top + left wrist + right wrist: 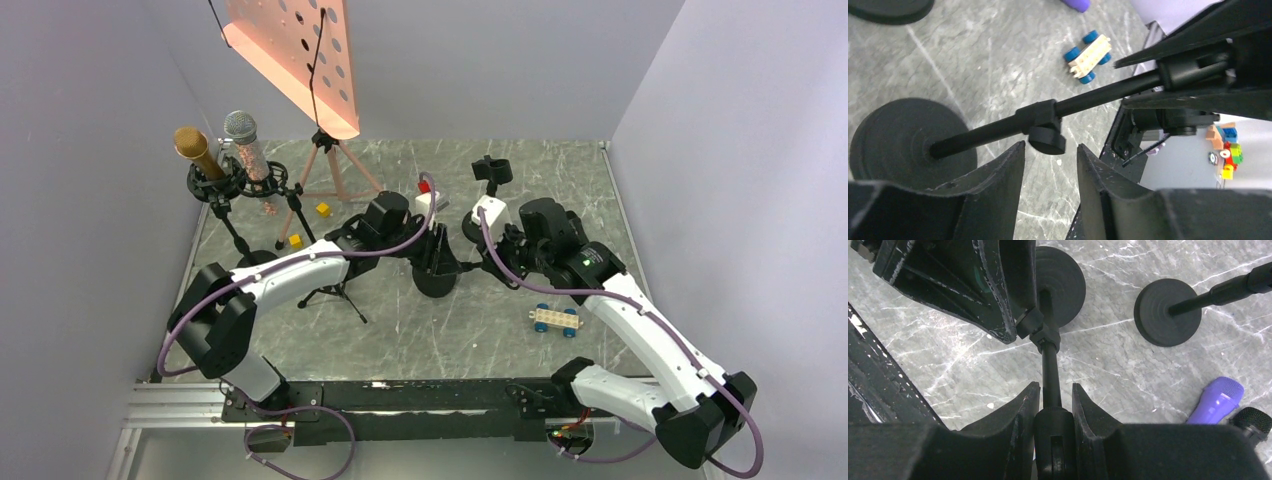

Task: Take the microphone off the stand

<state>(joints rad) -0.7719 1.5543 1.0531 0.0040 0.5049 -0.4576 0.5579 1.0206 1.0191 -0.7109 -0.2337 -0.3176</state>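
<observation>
A black stand with a round base leans between my two grippers. My right gripper is shut on the thick black fitting at the top of the stand's pole. My left gripper is open, and the clamp knob on the pole sits just ahead of its fingertips, untouched. A purple microphone lies on the table beside a black microphone head. At the back left a gold microphone and a silver microphone stand in holders.
A second black stand with an empty clip stands just behind my grippers. A toy car with blue wheels lies front right. An orange music stand on a tripod stands at the back, with yellow blocks near it.
</observation>
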